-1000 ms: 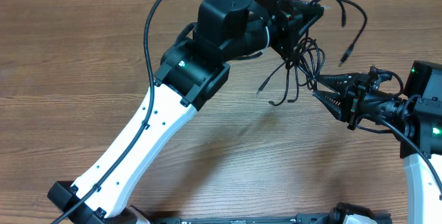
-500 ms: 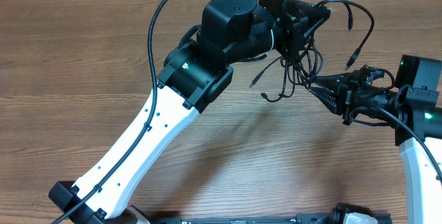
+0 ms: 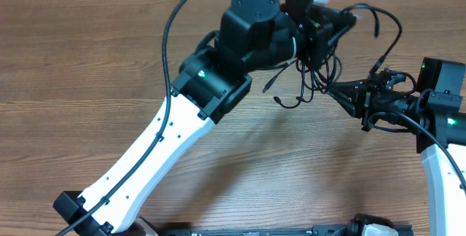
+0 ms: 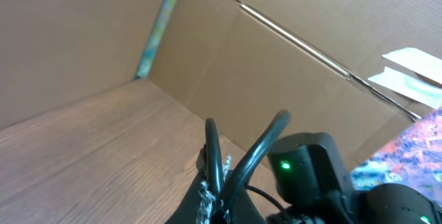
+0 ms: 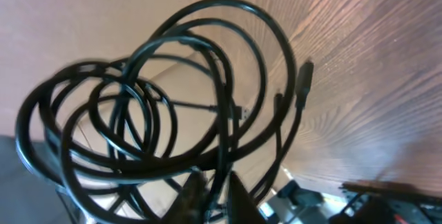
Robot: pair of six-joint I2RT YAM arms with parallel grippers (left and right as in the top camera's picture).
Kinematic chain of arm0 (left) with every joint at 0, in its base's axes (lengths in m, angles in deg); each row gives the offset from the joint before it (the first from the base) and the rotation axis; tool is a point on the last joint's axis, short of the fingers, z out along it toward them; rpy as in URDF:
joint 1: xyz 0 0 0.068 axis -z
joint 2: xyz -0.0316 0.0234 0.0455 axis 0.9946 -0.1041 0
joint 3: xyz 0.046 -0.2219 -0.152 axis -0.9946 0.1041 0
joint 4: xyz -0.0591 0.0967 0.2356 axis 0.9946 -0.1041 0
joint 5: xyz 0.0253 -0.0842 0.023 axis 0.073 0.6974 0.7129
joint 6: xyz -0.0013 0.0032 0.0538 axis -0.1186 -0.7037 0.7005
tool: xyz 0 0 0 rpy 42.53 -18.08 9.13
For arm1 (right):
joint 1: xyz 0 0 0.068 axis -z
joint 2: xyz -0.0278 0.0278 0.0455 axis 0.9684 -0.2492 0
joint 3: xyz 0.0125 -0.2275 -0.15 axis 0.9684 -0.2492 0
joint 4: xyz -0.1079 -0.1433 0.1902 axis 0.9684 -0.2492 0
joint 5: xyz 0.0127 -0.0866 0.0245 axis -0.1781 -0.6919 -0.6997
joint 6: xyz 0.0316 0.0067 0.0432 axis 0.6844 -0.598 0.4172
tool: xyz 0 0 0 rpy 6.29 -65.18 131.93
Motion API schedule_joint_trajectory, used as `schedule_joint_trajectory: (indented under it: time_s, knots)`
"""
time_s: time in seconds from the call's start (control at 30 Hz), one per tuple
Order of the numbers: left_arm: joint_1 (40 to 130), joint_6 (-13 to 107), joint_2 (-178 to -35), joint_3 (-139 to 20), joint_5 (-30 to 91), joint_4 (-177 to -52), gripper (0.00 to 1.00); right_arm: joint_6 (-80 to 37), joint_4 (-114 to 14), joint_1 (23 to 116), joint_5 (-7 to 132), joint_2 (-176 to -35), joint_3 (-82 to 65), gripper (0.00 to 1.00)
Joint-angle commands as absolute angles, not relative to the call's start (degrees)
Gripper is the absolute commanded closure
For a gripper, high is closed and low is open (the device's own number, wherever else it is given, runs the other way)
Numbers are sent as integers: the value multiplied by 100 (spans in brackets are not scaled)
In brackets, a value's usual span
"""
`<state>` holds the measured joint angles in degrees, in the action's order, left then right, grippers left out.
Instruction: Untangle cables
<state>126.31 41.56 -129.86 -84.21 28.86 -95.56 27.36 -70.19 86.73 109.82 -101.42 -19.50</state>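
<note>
Cables (image 3: 314, 76) hang in a tangled bunch over the far right part of the table (image 3: 87, 61), caught between the two grippers. Left gripper (image 4: 211, 204) is pressed together on the bunch, with two strands rising from between its fingers. Right gripper (image 3: 336, 88) meets the bunch from the right. Its wrist view shows the fingers (image 5: 195, 195) closed on a strand at the foot of several overlapping loops. Two plugs (image 5: 306, 75) dangle at the right of those loops, and others stick out loose around the bunch in the overhead view.

Beyond the table stands a cardboard wall (image 4: 242, 65) with a greenish strip of tape (image 4: 159, 27) down its corner. White labels (image 4: 407, 79) lie at its right; their writing is too blurred to read. The left arm (image 3: 247, 32) covers the left side of the bunch from above. Green lights (image 3: 202, 76) glow on both arms.
</note>
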Motion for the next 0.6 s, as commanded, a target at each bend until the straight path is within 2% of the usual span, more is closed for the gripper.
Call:
schedule_joint_trajectory:
  time_s: [0.0, 0.3, 0.57]
  knots:
    - [12720, 4077, -12783, -8498, 2806, -9484, 96, 2683, -6986, 8644, 10819, -10153, -1843, 96]
    - [12718, 4119, -12783, -8498, 2550, -9785, 96, 2377, -6943, 8644, 10683, -10151, -1843, 96]
    - [12718, 4143, -12783, -8498, 1162, -11145, 96, 1993, -5587, 8644, 10786, -9696, -1843, 96]
